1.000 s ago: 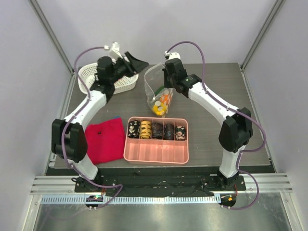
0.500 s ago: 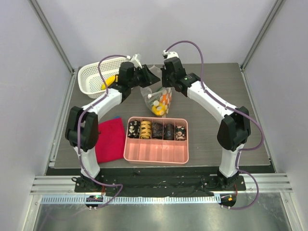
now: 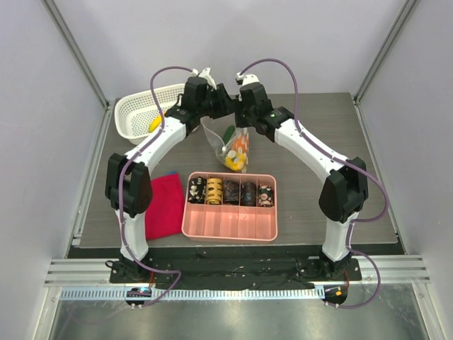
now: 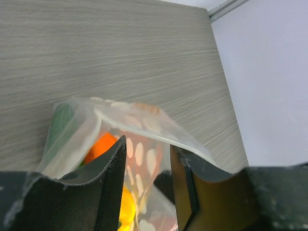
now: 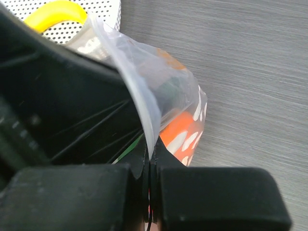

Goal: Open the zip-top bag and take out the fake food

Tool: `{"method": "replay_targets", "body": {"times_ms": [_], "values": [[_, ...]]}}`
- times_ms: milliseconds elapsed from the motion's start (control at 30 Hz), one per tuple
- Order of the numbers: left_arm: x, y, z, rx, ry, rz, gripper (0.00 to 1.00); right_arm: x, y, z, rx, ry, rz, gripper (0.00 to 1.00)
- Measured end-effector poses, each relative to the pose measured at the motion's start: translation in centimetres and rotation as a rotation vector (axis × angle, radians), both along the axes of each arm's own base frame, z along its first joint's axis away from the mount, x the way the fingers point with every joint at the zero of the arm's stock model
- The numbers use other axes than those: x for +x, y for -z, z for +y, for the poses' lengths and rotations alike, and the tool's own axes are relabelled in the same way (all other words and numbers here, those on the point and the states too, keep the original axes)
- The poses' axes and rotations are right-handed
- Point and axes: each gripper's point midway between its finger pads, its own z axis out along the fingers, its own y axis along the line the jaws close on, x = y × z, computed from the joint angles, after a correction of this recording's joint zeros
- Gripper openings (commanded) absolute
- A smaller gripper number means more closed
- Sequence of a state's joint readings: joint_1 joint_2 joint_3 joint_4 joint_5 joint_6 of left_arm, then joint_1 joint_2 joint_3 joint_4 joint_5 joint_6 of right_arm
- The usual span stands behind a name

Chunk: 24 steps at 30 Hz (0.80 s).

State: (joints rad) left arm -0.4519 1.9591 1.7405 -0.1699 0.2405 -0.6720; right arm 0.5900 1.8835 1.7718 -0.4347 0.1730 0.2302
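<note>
Right gripper (image 5: 148,161) clamps the bag's (image 5: 171,91) lip; left gripper (image 4: 147,180) has its jaws apart, spotted film between them. Food (image 4: 99,144) shows only blurred through the bag, which hangs just behind the tray (image 3: 230,227).

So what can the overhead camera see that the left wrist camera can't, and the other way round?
Only the overhead view shows the white basket holding a yellow banana, the pink tray, the red cloth, and the right gripper beside the left gripper at the top of the zip-top bag. Only the left wrist view shows, close up, the left gripper's fingers standing apart with spotted bag film in the gap. Both show the bag, orange fake food inside it, and the wood-grain table.
</note>
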Motion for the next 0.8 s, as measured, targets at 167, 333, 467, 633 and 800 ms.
{"method": "replay_targets", "body": {"times_ms": [167, 333, 467, 633, 800], "values": [[0.5, 0.8, -0.5, 0.000, 0.012, 0.016, 0.38, 0.0, -0.5, 0.3, -0.002, -0.008, -0.012, 0.01], [-0.8, 5.6, 0.3, 0.050, 0.011, 0.112, 0.42, 0.1, -1.0, 0.2, -0.004, -0.006, -0.024, 0.01], [-1.9, 8.5, 0.7, 0.105, 0.028, 0.170, 0.50, 0.5, -2.3, 0.5, 0.012, -0.009, -0.052, 0.01], [-1.6, 10.5, 0.7, 0.155, 0.059, 0.181, 0.63, 1.4, -3.5, 1.3, 0.034, -0.015, -0.088, 0.01], [-1.1, 13.5, 0.7, 0.175, 0.058, 0.222, 0.60, 2.3, -1.4, 2.1, 0.031, -0.027, -0.059, 0.01]]}}
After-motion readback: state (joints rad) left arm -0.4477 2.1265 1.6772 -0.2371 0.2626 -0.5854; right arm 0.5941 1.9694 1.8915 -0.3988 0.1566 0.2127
